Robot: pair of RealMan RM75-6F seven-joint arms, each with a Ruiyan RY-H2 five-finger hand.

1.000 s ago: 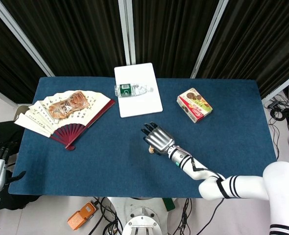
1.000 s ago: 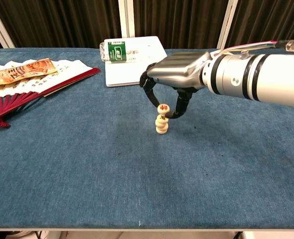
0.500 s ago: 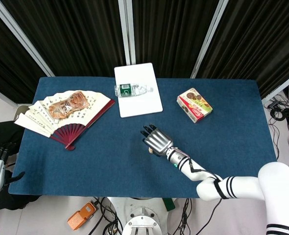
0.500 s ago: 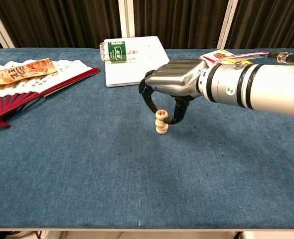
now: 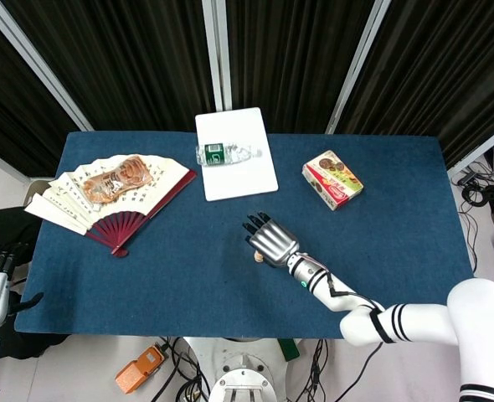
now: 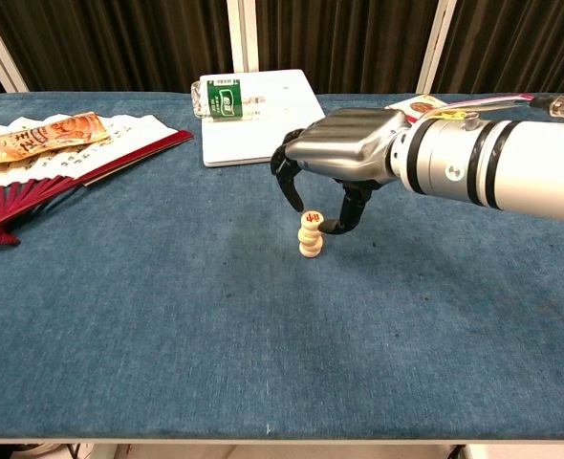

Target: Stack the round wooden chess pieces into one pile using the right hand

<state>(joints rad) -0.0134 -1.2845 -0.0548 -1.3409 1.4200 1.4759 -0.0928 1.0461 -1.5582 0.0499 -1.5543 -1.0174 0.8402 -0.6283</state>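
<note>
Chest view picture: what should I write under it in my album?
The robot's silver right hand hovers over a small stack of round wooden chess pieces on the blue table.

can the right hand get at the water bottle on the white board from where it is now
Probably yes. The right hand hovers over the chess pile holding nothing, and only bare blue cloth lies between it and the water bottle on the white board.
</note>
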